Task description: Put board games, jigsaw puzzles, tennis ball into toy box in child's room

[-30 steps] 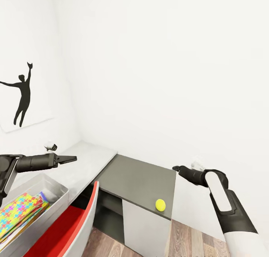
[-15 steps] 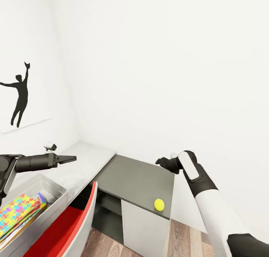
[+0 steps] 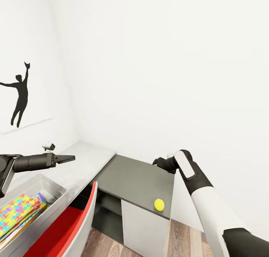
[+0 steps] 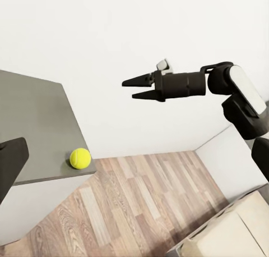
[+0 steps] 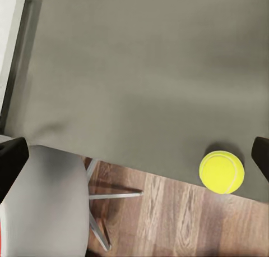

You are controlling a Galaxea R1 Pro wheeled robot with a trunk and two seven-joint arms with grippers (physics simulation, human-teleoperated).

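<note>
Our right gripper [image 4: 136,87], black with two pointed fingers, hangs empty with its jaws parted above the far edge of a dark grey cabinet top [image 3: 138,182]. Our left gripper [image 3: 71,158] is held level over the pale grey-white table [image 3: 89,161], and its jaws are parted.

We see the small yellow-green tennis ball [image 3: 159,204] resting near the front corner of that dark grey top, close to its edge, well apart from both grippers. Below the edge is wood-plank floor [image 5: 185,218].

At our near left sits the wide light-grey toy box [image 3: 56,191] with sloping sides. Inside it lie the flat jigsaw puzzles [image 3: 16,212], covered in yellow, pink, blue and green pieces, with the edges of other flat items showing beneath them.

Between the toy box and the dark top stands a chair [image 3: 80,223] with a grey shell and a red seat; its curved back rises in front of the gap under the table. A small dark and white part of our left gripper shows above the table. On the left white wall hangs a black silhouette picture [image 3: 20,96] of a figure with one arm raised.
</note>
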